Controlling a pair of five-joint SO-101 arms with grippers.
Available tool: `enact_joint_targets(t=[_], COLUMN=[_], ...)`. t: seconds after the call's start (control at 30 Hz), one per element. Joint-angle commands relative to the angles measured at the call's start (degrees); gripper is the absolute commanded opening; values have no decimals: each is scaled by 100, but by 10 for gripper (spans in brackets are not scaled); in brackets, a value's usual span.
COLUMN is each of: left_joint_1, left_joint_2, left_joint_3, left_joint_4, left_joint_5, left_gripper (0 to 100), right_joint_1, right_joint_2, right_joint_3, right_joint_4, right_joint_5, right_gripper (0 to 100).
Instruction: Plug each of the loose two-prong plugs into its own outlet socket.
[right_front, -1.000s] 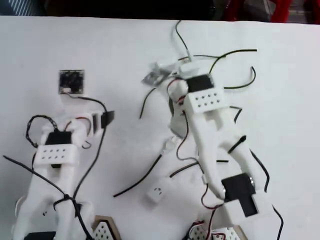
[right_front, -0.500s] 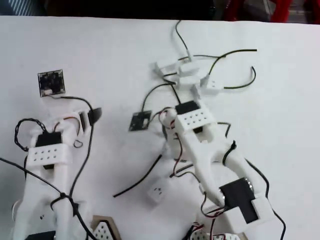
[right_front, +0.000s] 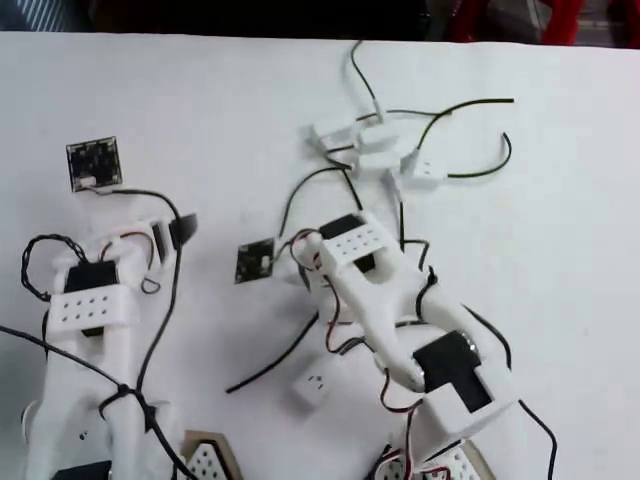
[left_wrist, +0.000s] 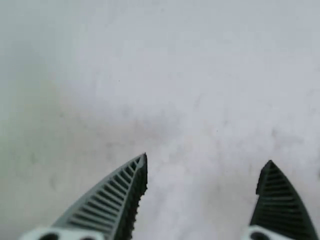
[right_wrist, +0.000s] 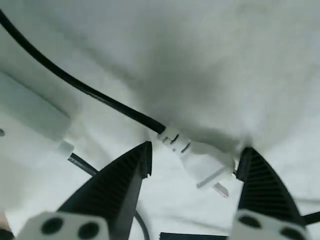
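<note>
Right arm has pulled back from the upper-centre cluster to mid-frame. Right gripper gapes around a loose white plug, not clamping it. Left gripper spread, holding nothing. Lower-centre socket unplugged; looks early.

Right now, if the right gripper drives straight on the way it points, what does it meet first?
Most likely the white two-prong plug, lying between the open fingers of the right gripper, its black cord trailing away. Behind it, the table. Depth is hard to judge.

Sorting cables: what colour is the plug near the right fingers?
White plug, clearest in right wrist view.
</note>
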Motion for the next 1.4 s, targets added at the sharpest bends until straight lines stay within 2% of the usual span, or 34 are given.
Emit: enact_joint_targets(t=[0.0, 0.07, 0.2, 0.27, 0.37, 0.5, 0.77, 0.93, 1.03, 1.13, 1.2, 1.37], left_joint_1=[-57, -57, -57, -48, -40, -31, -22, -22, -22, -13, -13, -13], left_joint_2=[-207, -207, -207, -207, -207, -207, -207, -207, -207, -207, -207, -207], left_joint_3=[-316, -308, -308, -308, -299, -299, -290, -290, -281, -281, -281, -281], left_joint_4=[35, 35, 18, 18, 18, 18, 18, 18, 18, 18, 9, 9], left_joint_5=[44, 44, 44, 44, 44, 44, 53, 62, 62, 62, 62, 53], left_gripper=[343, 343, 343, 343, 343, 343, 343, 343, 343, 343, 343, 343], right_joint_1=[-4, -4, 13, 163, 347, 576, 629, 620, 611, 549, 444, 233], right_joint_2=[251, 347, 365, 321, 127, -31, -22, -22, -22, -92, -163, -409], right_joint_3=[-35, -35, -53, -62, -105, -431, -1099, -1257, -1240, -1301, -1415, -1547], right_joint_4=[-295, -435, -655, -655, -743, -760, -769, -866, -866, -611, -365, -92], right_joint_5=[53, 53, 9, -53, -668, -1873, -5301, -6699, -6796, -6743, -6409, -5371], right_gripper=[255, 200, 8, 35, 17, 18, 18, 18, 46, 150, 182, 166])
